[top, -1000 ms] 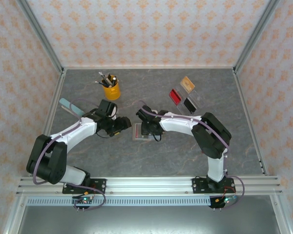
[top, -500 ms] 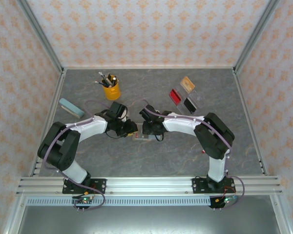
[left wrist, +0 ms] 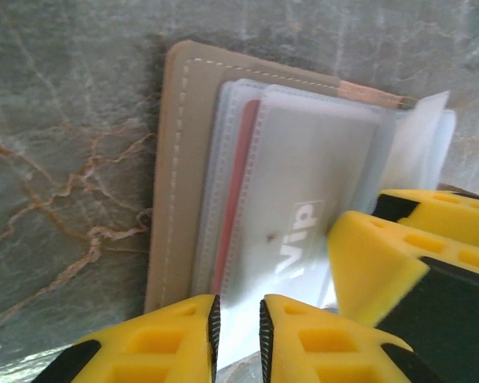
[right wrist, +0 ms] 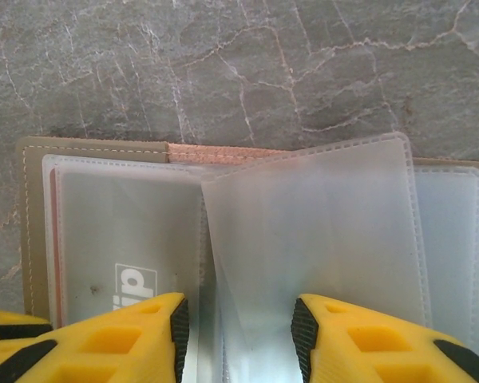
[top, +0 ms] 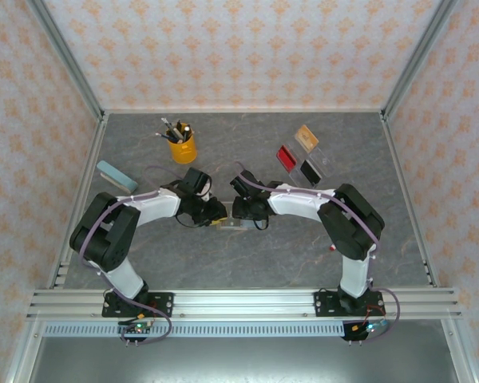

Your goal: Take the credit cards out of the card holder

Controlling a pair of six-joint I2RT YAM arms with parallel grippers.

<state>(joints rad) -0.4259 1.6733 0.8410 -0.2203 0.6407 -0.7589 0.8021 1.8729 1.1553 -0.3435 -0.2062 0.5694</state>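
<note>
The card holder (top: pixel 235 224) lies open on the table between my two grippers, tan cover (left wrist: pixel 180 159) down and clear sleeves fanned out. One sleeve holds a grey card marked "ViP" (left wrist: pixel 303 215), with a red card's edge (left wrist: pixel 238 183) beside it. My left gripper (left wrist: pixel 238 331) has its jaws nearly together on the pale lower edge of that sleeve. My right gripper (right wrist: pixel 239 327) is open, its fingers either side of a raised clear sleeve (right wrist: pixel 319 239). Tan-orange (top: pixel 306 136), red (top: pixel 287 156) and black (top: pixel 310 171) credit cards lie at the back right.
A clear tray (top: pixel 327 158) sits by the loose cards. A yellow cup of pens (top: pixel 182 148) stands at the back left, and a light-blue block (top: pixel 116 176) lies near the left wall. Both arms crowd the table's middle.
My left arm has swung right onto the holder and its jaws have nearly closed. The right gripper stayed over the holder, its jaws narrowing a little.
</note>
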